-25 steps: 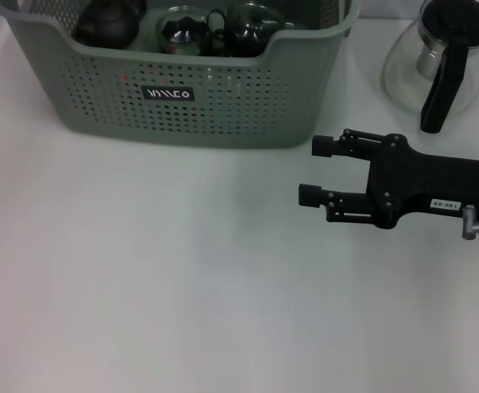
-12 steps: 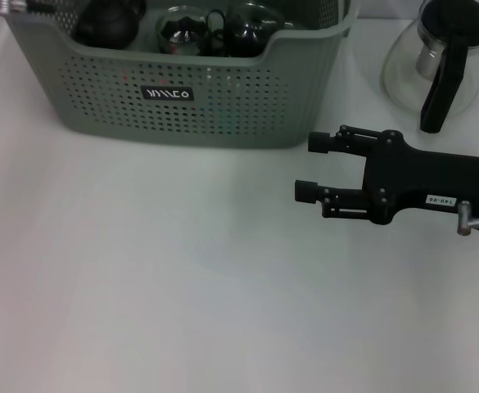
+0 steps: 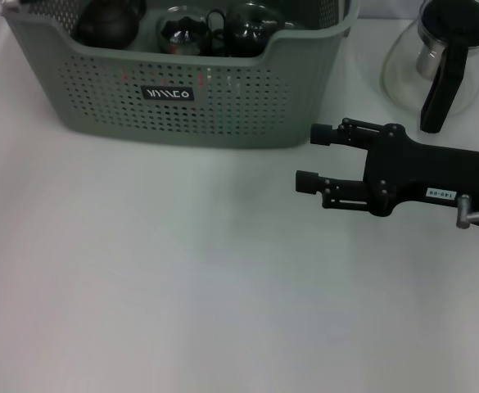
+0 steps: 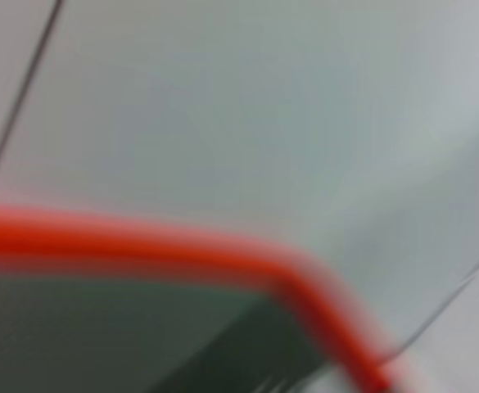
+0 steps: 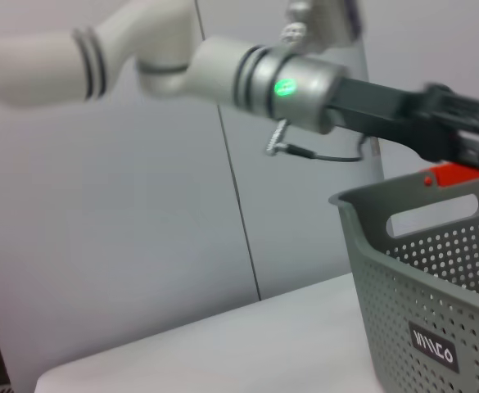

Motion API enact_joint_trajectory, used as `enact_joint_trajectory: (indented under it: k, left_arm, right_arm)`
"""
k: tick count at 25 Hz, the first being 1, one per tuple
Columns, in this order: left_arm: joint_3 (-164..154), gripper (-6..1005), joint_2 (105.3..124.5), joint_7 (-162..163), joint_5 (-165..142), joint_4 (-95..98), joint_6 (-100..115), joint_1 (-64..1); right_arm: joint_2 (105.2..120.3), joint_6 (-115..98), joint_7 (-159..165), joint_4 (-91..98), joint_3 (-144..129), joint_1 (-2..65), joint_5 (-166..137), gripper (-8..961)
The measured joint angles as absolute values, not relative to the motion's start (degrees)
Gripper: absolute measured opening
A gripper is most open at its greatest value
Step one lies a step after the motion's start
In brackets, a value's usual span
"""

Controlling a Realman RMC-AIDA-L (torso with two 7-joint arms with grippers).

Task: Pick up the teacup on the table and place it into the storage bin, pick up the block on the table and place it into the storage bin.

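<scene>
Right gripper [image 3: 308,155] level and low, fingers spread with nothing between, wrist trailing to its right; left arm [image 5: 223,70] extended high, well beyond it, its gripper's state indiscernible.

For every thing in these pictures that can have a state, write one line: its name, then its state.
Storage bin: upright on the table, already holding dark teaware.
Glass teapot: upright on the table beside the bin, lid on.
Right gripper: fingers open, empty, above the table in front of the bin.
Left gripper: over the bin's far rim with something red; fingers unclear.
Table: white.
</scene>
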State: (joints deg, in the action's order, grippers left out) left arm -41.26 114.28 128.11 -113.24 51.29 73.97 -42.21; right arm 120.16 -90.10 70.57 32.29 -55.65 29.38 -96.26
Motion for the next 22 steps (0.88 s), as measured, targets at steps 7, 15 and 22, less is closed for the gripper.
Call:
enact_joint_trajectory:
  k: [7, 15, 22]
  left_arm:
    - [-34.68, 745, 115.09, 101.01, -83.6, 42.67, 97.9, -31.61]
    - [-30.43, 824, 117.36, 77.52, -100.62, 42.88, 112.44, -22.43]
    - [-30.78, 824, 119.52, 69.67, -118.12, 40.83, 108.16, -20.44]
  right_arm:
    - [120.23, -90.09, 69.68, 30.49, -55.54, 29.17, -92.11, 818]
    - [120.2, -90.54, 64.8, 28.6, -57.62, 29.11, -91.46, 818]
    - [120.03, -89.97, 62.87, 25.8, -59.34, 28.3, -93.06, 817]
